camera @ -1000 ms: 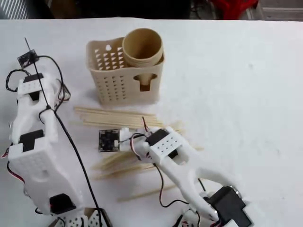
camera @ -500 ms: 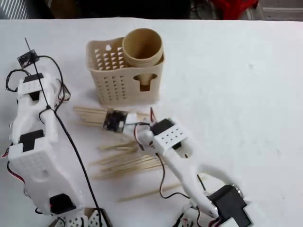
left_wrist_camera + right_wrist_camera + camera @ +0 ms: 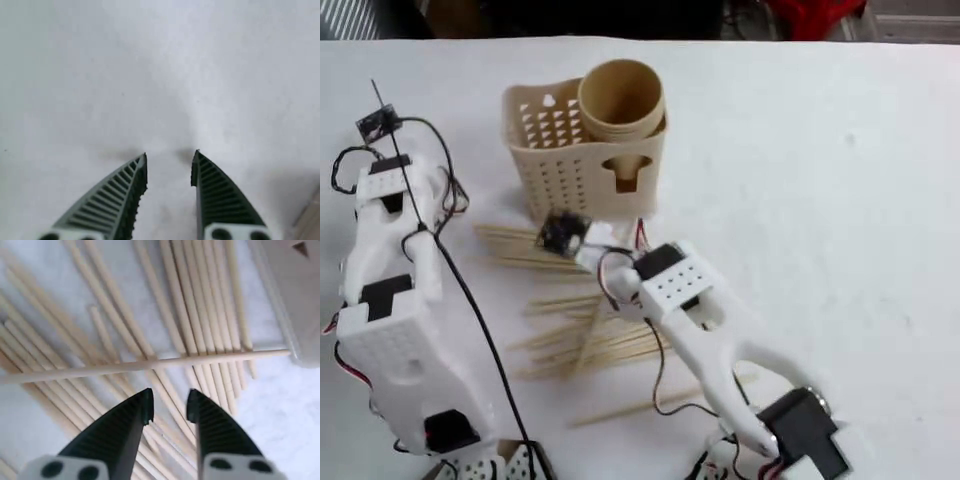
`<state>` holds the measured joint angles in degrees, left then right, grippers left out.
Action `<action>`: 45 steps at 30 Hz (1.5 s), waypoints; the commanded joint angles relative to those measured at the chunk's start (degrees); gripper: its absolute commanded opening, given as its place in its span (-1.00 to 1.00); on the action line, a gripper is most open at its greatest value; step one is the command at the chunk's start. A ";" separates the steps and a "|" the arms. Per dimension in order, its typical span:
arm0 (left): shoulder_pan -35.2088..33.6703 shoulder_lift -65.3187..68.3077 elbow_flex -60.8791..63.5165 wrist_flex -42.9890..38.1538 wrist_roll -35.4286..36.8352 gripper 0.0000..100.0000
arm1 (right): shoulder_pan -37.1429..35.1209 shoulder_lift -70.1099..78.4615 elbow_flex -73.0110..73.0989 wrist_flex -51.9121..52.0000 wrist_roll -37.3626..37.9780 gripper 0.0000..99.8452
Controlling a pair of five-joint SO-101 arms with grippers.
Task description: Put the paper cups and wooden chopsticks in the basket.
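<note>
Chopsticks (image 3: 200,315) lie beneath right gripper (image 3: 169,401), fingers parted.

- No writing, number, label or brand can be read anywhere in these views.
- The basket (image 3: 575,185) carries no lettering. Its walls show only rows of holes and one cut-out shape in the front.
- The paper cups (image 3: 622,95) standing in the basket have plain tan rims and sides, with no print that can be read.
- A small dark circuit board (image 3: 562,235) sits at the right arm's wrist and another (image 3: 377,124) at the left arm's wrist. Any marking on them is too small to tell.
</note>
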<state>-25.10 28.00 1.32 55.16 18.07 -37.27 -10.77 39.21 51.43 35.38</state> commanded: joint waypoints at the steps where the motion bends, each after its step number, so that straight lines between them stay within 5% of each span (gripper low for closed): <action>1: 1.19 -0.22 -0.88 -0.88 -0.70 -0.68 | -1.01 2.68 -8.00 -0.92 -14.24 -0.60; 8: 1.19 -0.22 -0.88 -0.88 -0.70 -0.68 | -1.63 16.48 -18.02 -1.10 -41.23 -0.66; 17: 1.27 -0.22 -0.88 -0.88 -0.70 -0.68 | -1.19 23.78 -27.60 -0.92 -52.92 -0.56; 32: 1.27 -0.22 -0.88 -0.88 -0.70 -0.68 | -7.16 12.09 -12.84 -1.45 -52.31 -0.65; 41: 1.10 -0.22 -0.88 -0.88 -0.70 -0.68 | -8.66 3.82 -1.93 -12.53 -28.84 -0.65; 45: 1.10 -0.22 -0.88 -0.88 -0.70 -0.68 | -8.04 3.47 -0.09 -18.95 -40.26 -0.65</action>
<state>-25.10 28.00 1.32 55.16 18.07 -46.07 -4.35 38.51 38.33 3.12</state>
